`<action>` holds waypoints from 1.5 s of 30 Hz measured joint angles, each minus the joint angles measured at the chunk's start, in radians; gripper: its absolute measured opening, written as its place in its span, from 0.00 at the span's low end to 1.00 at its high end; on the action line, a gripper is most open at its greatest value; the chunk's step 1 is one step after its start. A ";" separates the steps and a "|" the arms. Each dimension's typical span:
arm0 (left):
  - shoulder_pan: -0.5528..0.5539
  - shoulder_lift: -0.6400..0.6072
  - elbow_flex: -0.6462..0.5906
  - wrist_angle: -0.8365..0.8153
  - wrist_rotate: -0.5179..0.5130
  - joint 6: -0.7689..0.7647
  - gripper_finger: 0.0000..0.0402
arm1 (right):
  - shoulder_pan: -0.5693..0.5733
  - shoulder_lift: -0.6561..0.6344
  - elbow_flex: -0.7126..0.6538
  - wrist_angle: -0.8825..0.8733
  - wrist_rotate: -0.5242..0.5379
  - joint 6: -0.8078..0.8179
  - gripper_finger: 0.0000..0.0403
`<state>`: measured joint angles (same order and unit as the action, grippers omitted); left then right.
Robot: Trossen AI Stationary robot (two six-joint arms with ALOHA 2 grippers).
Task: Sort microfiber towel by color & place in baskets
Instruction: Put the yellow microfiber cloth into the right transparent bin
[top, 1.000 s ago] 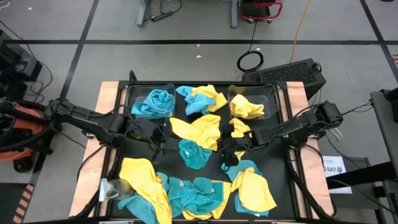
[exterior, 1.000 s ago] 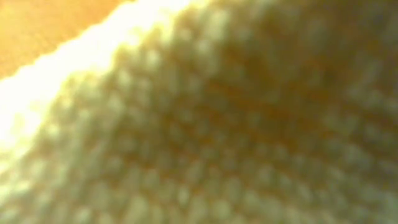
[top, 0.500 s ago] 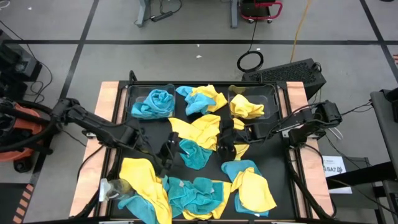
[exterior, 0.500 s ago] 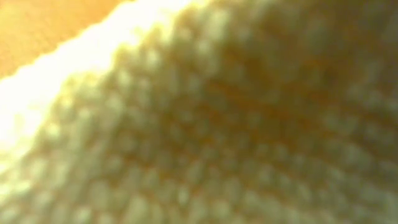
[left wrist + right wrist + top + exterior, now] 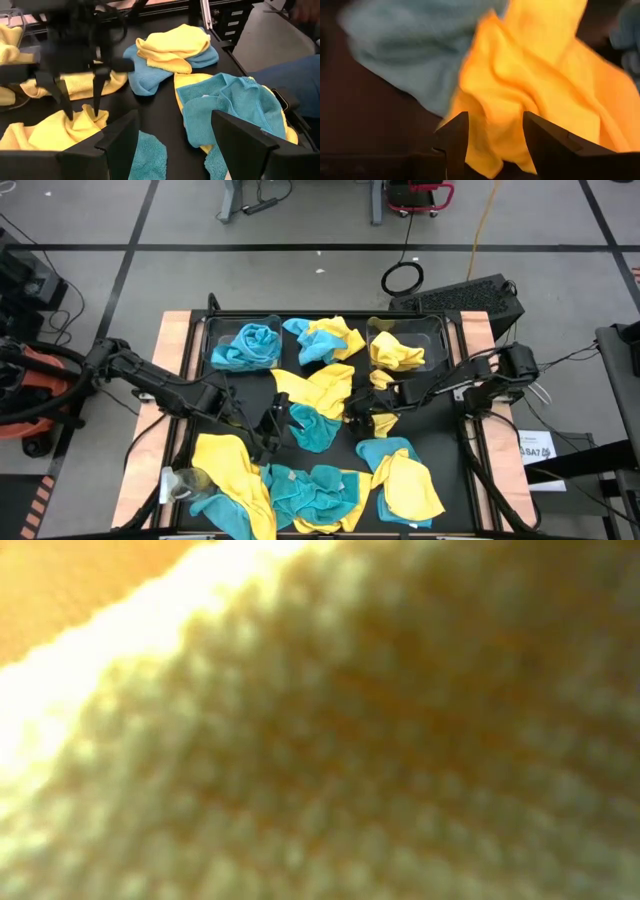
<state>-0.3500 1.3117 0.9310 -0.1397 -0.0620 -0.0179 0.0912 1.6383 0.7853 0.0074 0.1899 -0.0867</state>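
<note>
Grey workshop floor with cables surrounds a black surface [image 5: 232, 395] strewn with microfiber towels, yellow and teal. Two clear baskets sit at its far edge: the left basket [image 5: 212, 332] holds a teal towel [image 5: 246, 346], the right basket [image 5: 438, 332] a yellow towel [image 5: 396, 352]. Loose towels lie across the middle and near edge, several overlapping in mixed colours.

Near the centre, the right gripper [image 5: 366, 418] sits low over a yellow central towel [image 5: 318, 388]; its wrist view shows the fingers [image 5: 456, 137] moderately apart with a raised yellow fold [image 5: 530, 90] between them, not yet pinched. Beside a teal central towel [image 5: 312, 428], the left gripper [image 5: 268, 432] hovers with its jaws wide and empty.

These cloths look light, limp and easily snagged, so pinching a raised ridge should lift one cleanly; a flat spot may drag its neighbour.

Only the wrist views reveal finger spacing; the low view is filled by yellow weave pressed against its lens.
</note>
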 joint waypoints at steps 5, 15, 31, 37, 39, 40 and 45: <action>-0.001 0.000 0.000 0.001 0.000 0.000 0.64 | -0.007 0.050 -0.001 0.031 0.075 -0.008 0.45; -0.001 0.000 0.000 0.002 0.000 -0.001 0.64 | -0.040 0.061 0.000 0.093 0.075 -0.010 0.27; -0.001 0.024 0.000 0.006 -0.038 -0.001 0.64 | -0.037 -0.001 0.054 0.064 0.111 -0.072 0.01; 0.009 0.083 0.000 0.035 -0.084 0.002 0.64 | -0.023 -0.112 0.120 0.004 0.153 -0.132 0.00; 0.012 0.100 0.000 0.066 -0.133 0.014 0.64 | -0.023 -0.151 0.139 -0.014 0.153 -0.149 0.00; 0.014 0.106 0.000 0.087 -0.169 0.026 0.64 | -0.023 -0.166 0.149 -0.019 0.153 -0.156 0.00; 0.020 0.110 0.000 0.137 -0.277 0.059 0.64 | -0.023 -0.247 0.195 -0.052 0.153 -0.186 0.00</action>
<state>-0.3304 1.4216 0.9310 -0.0027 -0.3390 0.0415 0.0681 1.3910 0.9801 -0.0444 0.3428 -0.2731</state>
